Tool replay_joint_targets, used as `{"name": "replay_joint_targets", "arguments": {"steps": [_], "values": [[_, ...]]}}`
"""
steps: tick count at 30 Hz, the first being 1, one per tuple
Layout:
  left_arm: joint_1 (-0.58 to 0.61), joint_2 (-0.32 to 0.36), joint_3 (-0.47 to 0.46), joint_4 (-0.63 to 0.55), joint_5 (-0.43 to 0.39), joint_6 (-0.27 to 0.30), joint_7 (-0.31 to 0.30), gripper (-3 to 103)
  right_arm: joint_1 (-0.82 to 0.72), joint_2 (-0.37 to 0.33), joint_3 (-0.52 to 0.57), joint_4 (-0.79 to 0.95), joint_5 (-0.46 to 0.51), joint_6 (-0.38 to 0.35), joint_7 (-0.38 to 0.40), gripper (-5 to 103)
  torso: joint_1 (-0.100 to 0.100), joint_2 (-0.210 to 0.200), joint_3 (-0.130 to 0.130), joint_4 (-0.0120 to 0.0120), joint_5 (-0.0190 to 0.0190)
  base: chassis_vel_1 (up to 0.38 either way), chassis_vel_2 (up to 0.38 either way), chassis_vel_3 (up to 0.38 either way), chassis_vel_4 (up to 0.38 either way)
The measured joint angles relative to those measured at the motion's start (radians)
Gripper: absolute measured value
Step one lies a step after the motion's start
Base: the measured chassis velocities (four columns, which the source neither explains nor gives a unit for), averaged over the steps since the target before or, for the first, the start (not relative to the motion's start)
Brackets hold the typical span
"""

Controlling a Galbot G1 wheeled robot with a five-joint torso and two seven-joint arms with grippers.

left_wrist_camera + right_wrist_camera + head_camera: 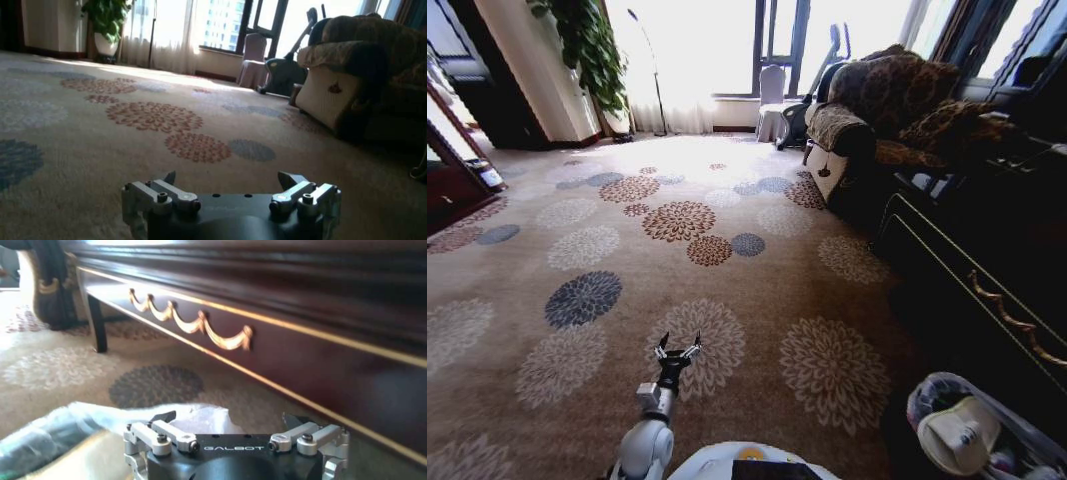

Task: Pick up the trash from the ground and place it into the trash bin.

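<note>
Left gripper [678,349], fingers spread and empty, hangs low over carpet at 6 o'clock; right gripper [228,418], likewise released, poised above the trash bin [1027,432] at 4 o'clock, suggesting a drop.

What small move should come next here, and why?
Probably withdraw the right gripper from the trash bin: it hangs open and empty over the liner, trash already lies inside, and the left gripper is open over bare carpet.

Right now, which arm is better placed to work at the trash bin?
Right, probably. The right gripper hangs open just over the trash bin and its clear liner, beside the dark cabinet. The left gripper is open over bare carpet, well away from the bin.
</note>
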Motion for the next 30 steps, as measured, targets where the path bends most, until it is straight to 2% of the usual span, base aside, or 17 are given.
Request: {"name": "replay_joint_targets", "arguments": {"steps": [5,18,24,26,30], "values": [[-0.009,0.007,0.017,0.016,0.000,0.009,0.001,100,0.020,-0.039,0.007,0.013,-0.030,-0.009,0.000,100,0.000,0.000,0.000,0.0002,0.0002,0.000,0.000,0.000,0.000],[-0.007,0.000,0.024,0.025,-0.001,0.012,0.002,100,0.047,-0.067,-0.037,0.085,0.014,-0.018,0.000,100,0.000,0.000,0.000,0.0000,0.0002,0.000,0.000,0.000,0.000],[-0.007,-0.004,0.026,0.025,0.000,0.011,0.002,100,0.053,-0.091,-0.008,0.086,-0.005,-0.017,0.000,100,0.000,0.000,0.000,0.0001,0.0000,0.000,0.000,0.000,0.000],[-0.006,-0.003,0.025,0.025,0.000,0.011,0.002,100,0.052,-0.097,0.026,0.077,-0.059,-0.018,0.000,100,0.000,0.000,0.000,0.0002,0.0003,0.000,0.000,0.000,0.000],[-0.006,-0.003,0.025,0.026,-0.001,0.008,0.002,100,0.034,-0.091,0.050,0.058,-0.089,-0.015,0.000,100,0.000,0.000,0.000,0.0001,-0.0002,0.000,0.000,0.000,0.000]]}}
